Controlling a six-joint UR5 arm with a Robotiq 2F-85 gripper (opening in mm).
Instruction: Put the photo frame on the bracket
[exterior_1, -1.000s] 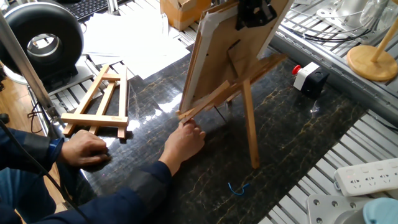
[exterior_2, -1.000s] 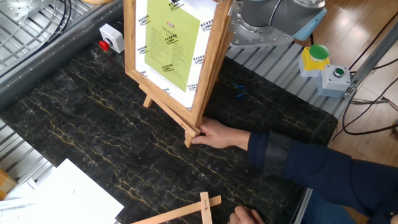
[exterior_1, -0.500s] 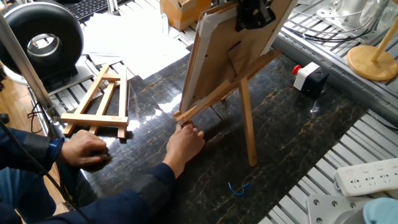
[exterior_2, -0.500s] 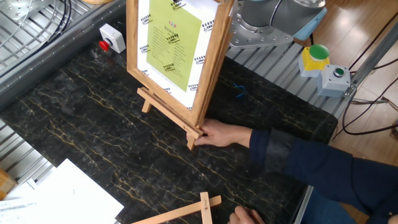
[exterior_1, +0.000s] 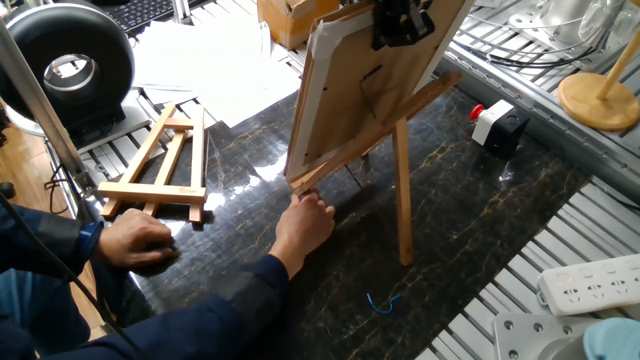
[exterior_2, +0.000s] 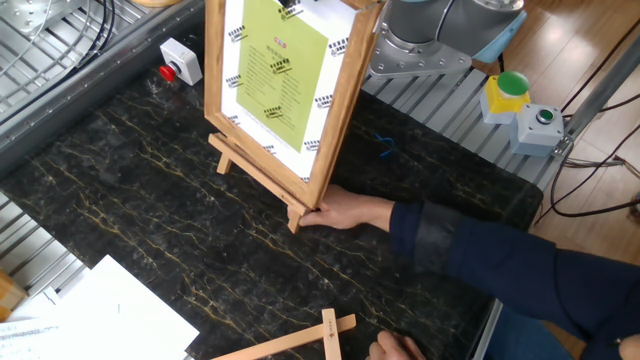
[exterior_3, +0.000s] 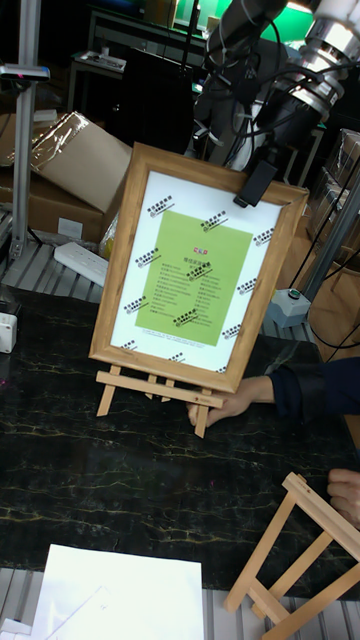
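The photo frame (exterior_3: 195, 262) has a light-wood border, a white mat and a green sheet; its brown back (exterior_1: 372, 92) faces one fixed view. It hangs upright from my gripper, with its lower edge just above the bracket's front ledge (exterior_3: 160, 385) (exterior_2: 255, 175). My black gripper (exterior_3: 255, 182) (exterior_1: 402, 25) is shut on the frame's top edge. A person's hand (exterior_1: 305, 225) (exterior_2: 345, 210) holds the ledge's end at the frame's lower corner.
A smaller A-shaped wooden easel (exterior_1: 160, 165) (exterior_3: 300, 570) lies flat beside the person's other hand (exterior_1: 135, 240). A red-button box (exterior_1: 497, 125), a power strip (exterior_1: 590, 285), papers (exterior_1: 220, 70) and a blue wire tie (exterior_1: 382, 300) lie around the dark marble top.
The bracket has slid a little sideways across the table with the person's hand on its ledge end. The frame shifted slightly with it, and my gripper stays on its top edge.
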